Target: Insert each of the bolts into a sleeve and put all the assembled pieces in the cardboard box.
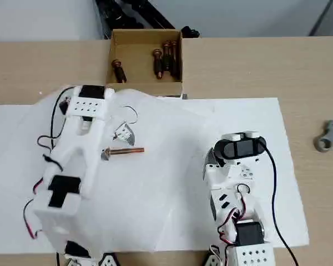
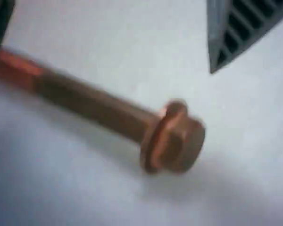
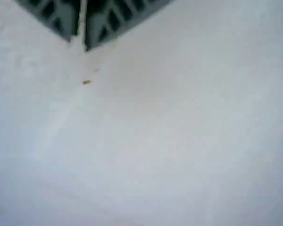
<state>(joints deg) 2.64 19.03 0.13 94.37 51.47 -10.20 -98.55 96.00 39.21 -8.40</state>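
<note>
Copper bolt (image 2: 108, 122) lies beneath spread left tool (image 2: 104, 59); right tool (image 3: 82, 44) pressed together.

A copper bolt (image 2: 118, 117) lies on the white sheet (image 2: 132, 37) beneath the spread gripper (image 2: 106, 47).

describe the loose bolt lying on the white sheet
The bolt looks like copper-coloured metal, with a long plain shaft and a flanged hex head. It lies flat on its side on the white sheet, outside the cardboard box, right by the open left gripper. Its shaft end runs up to one finger; whether they touch is unclear.
</note>
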